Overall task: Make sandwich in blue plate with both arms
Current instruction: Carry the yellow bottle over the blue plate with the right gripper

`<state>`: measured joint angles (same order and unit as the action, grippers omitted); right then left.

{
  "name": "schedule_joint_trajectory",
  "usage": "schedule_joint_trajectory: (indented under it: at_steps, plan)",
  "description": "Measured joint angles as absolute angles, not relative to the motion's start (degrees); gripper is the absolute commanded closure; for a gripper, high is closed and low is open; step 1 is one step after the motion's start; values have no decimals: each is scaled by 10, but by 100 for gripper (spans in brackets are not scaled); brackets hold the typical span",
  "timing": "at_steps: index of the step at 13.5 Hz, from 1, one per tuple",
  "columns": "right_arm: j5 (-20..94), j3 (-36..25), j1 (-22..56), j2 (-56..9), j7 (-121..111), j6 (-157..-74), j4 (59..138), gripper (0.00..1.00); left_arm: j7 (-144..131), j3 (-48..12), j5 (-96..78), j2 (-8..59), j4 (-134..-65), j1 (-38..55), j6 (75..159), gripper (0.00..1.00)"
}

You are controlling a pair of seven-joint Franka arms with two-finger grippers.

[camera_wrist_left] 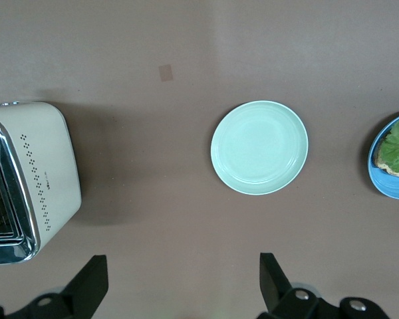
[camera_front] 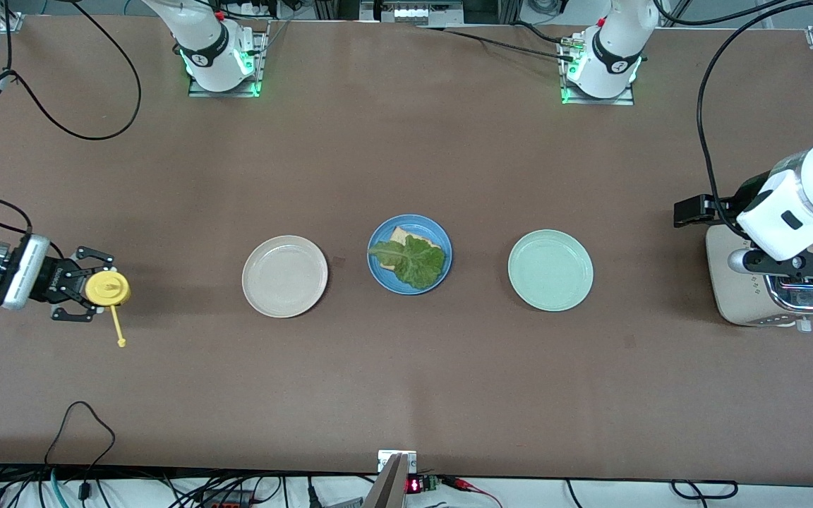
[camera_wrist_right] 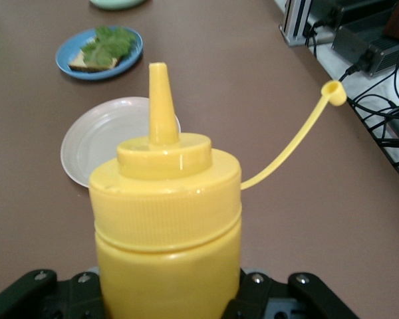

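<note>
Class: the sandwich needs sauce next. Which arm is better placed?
Probably the right: the right gripper is around the yellow squeeze bottle, cap off. The left gripper hangs open over the toaster.

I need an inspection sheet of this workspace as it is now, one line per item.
Surface: brown table, bare between things.
Job's things: blue plate holds one bread slice under a lettuce leaf; no top slice.
Clutter: beige plate, pale green plate, toaster at the left arm's end.
Grippers: right gripper around a yellow squeeze bottle, cap off its nozzle; left gripper open over the toaster.
Cables: black cable on the table's near edge.
Surroundings: two other white robot arms at the far edge, electronics and cables beyond the near edge.
</note>
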<state>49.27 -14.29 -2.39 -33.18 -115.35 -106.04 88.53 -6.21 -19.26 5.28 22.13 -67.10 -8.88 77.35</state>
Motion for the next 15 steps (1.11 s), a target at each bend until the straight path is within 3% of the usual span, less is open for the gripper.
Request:
schedule_joint_trajectory:
  at_steps: [6,15]
  plan:
    - [349,-143,115,-317,-979,-1175,886,100,-62,-194,53,221,-671,-88,774,0]
    - [104,-143,317,-303,-657,-1227,888,100,-62,-194,53,221,-671,-88,774,0]
